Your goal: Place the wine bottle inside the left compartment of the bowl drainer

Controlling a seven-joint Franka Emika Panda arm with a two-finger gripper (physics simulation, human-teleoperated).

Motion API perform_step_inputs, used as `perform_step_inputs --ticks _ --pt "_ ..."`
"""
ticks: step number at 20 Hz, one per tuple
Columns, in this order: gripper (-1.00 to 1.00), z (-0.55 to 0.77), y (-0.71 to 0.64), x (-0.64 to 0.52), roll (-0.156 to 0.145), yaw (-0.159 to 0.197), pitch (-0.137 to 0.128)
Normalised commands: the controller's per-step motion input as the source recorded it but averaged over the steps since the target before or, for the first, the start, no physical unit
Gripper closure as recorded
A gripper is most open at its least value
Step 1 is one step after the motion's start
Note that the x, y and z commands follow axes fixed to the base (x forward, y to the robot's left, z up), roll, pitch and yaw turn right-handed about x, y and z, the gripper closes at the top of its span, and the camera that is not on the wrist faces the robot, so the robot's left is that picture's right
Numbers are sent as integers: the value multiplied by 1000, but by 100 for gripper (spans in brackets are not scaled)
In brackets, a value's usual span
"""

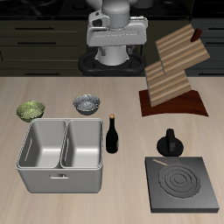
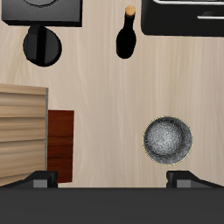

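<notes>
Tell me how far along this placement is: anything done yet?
Nothing looks done. The wine bottle stands upright on the table beside the bowl drainer, outside both wells, and the wells look empty. Nothing is in hand: in the wrist view, the end effector is high above the table with its fingers apart, holding nothing. Left: reach, grasp the bottle, lift it, and set it in the left compartment.

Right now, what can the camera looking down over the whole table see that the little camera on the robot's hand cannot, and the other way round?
Only the exterior view shows the whole bowl drainer, a green leafy bowl behind it and the robot's body. Only the wrist view looks down past the gripper's own fingertips, spread apart with nothing between them. Both show the wine bottle standing beside the drainer, the small metal bowl, the black knobbed object, the wooden rack and part of the stove plate.
</notes>
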Motion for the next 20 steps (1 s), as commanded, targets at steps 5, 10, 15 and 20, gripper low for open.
perform_step_inputs --ticks 5,10,15,20 --pt "-100 -34 34 134 -4 -3 14" --pt "-100 -33 -1 422 10 -10 40" --pt "-100 75 -27 373 -22 -12 -6" --pt "-100 -39 89 406 23 -14 -13"
